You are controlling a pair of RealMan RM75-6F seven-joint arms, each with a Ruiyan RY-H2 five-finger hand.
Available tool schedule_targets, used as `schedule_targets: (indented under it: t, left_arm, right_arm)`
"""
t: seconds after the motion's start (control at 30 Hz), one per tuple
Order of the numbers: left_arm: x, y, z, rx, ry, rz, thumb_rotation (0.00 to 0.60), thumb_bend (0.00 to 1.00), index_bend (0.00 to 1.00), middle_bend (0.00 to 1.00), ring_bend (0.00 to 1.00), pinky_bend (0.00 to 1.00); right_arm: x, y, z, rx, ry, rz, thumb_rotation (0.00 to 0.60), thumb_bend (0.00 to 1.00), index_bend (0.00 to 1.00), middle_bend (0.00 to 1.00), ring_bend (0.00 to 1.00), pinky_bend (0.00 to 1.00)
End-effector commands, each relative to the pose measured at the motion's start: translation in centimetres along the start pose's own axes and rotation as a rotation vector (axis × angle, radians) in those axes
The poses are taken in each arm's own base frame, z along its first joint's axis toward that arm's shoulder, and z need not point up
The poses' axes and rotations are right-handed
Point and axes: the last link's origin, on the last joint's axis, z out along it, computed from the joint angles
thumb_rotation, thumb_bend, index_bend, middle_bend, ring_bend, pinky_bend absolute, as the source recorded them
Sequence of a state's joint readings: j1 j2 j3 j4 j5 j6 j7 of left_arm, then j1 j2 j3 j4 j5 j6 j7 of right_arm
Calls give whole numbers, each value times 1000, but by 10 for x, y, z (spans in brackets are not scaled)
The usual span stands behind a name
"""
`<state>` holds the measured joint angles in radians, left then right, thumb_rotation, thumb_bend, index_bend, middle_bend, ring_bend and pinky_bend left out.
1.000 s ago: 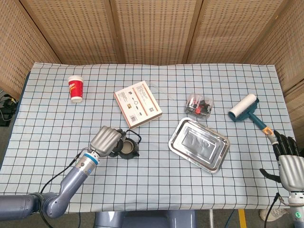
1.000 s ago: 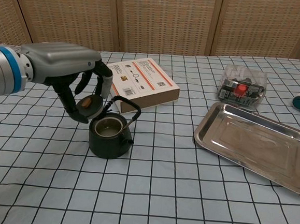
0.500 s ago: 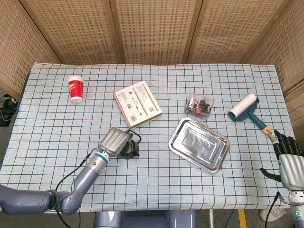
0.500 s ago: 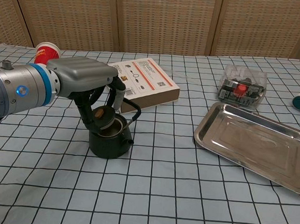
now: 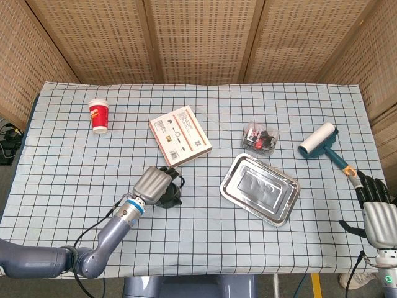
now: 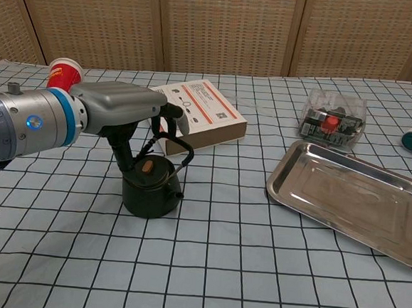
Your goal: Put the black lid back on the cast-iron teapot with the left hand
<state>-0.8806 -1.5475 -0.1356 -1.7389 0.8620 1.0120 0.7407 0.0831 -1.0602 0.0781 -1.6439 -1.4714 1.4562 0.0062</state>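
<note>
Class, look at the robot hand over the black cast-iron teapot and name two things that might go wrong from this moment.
1. The black lid seems to rest on the black cast-iron teapot while the left robot hand is opening around it; withdrawing might drag it askew.
2. The teapot's wire handle stands beside the fingers and might snag, tipping the pot.

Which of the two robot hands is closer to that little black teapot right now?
The left. The left robot hand is right over the teapot, fingers down around the lid. The right robot hand hangs far off, past the table's right edge, beyond the metal tray.
</note>
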Motion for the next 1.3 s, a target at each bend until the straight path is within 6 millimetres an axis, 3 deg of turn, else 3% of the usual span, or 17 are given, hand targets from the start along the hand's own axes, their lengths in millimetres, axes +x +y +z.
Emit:
schedule_targets:
  t: [0.03,0.2,0.3,0.37,0.47,0.5,0.53,0.57,0.9,1.3]
  left_arm:
    - [6,-3,-6,-7,23,-5,600,52,209,166,259,480]
    - [27,-17,-26,-5,105,-23,600,42,175,130,225,431]
    - [41,-33,-39,18,186,-30,600,17,35,10,35,138]
    - [43,-42,-47,21,210,-33,600,167,0,0,0,10]
    - [36,-51,-59,2,139,-56,600,745,0,0,0,0]
    - [33,-53,-62,-10,86,-67,600,875,0,0,0,0]
    - [31,-56,-65,-21,42,-59,600,964,0,0,0,0]
    - [30,-57,-66,-34,6,-46,600,992,0,0,0,0]
    - [9,-43,-60,-99,-151,-83,600,1000,0,0,0,0]
    - [-10,-22,-48,-122,-213,-38,600,1000,40,0,0,60]
  right_arm:
    - [1,0,0,0,2,1,600,0,0,0,0,0]
    - [1,1,-1,0,3,4,600,0,0,0,0,0]
    - [1,-1,-1,4,2,4,600,0,0,0,0,0]
    - [1,-2,-1,8,1,4,600,0,0,0,0,0]
    - [0,-4,-2,14,1,3,600,0,0,0,0,0]
    - [0,-5,-2,18,1,2,600,0,0,0,0,0]
    - [0,-5,-2,20,1,1,600,0,0,0,0,0]
    - [0,-6,-2,22,1,0,600,0,0,0,0,0]
    - [-1,-5,-2,17,-2,-3,600,0,0,0,0,0]
    - [0,-2,-1,7,0,3,600,0,0,0,0,0]
